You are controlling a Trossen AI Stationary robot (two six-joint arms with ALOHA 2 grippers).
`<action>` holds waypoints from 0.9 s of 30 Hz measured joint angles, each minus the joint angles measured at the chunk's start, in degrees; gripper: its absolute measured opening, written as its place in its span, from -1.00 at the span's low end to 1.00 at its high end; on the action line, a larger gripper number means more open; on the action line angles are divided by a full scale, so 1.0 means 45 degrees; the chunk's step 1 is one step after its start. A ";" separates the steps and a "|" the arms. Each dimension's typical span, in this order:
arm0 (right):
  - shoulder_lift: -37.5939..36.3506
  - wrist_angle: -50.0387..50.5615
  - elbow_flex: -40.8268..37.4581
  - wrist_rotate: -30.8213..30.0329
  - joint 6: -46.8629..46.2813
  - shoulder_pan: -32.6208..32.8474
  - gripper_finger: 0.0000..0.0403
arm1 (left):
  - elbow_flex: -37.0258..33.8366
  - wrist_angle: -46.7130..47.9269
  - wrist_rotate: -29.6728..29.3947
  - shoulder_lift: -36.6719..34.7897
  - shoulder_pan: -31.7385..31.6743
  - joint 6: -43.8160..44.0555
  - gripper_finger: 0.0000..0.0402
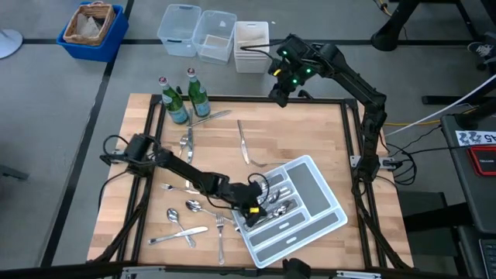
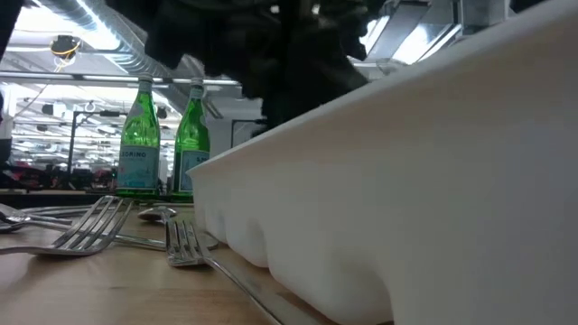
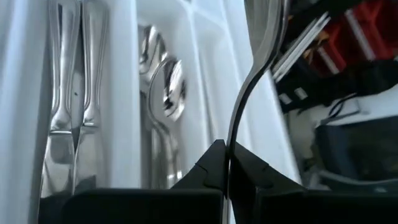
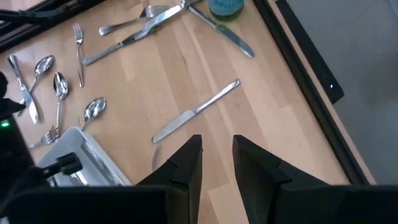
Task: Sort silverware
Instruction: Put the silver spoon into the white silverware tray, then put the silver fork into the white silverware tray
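White tray (image 2: 424,181) wall, left jaws gripping a fork (image 3: 258,62), right jaws parted, idle.

We are looking at a robotics lab or workshop rather than a home. A butcher-block table (image 1: 302,132) sits inside a black metal frame (image 1: 151,136) on a grey floor, with cables (image 1: 422,120) trailing off to one side. Clear plastic bins (image 1: 198,32) and a blue crate (image 1: 93,31) stand behind it. Across the table, exposed silver ducting (image 2: 99,36) and strip lights (image 2: 54,95) run over a large open hall.
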State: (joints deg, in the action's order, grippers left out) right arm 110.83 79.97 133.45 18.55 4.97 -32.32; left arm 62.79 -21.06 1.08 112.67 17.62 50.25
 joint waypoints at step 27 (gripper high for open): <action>0.0005 0.1400 -0.0005 0.0021 0.2286 -0.0066 -0.54 | 0.0416 0.0488 -0.0015 0.1227 0.0139 -0.0322 -0.52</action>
State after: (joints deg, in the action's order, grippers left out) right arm 110.85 86.26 133.43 18.64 15.26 -32.61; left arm 64.66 -18.86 1.02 118.19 18.24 48.80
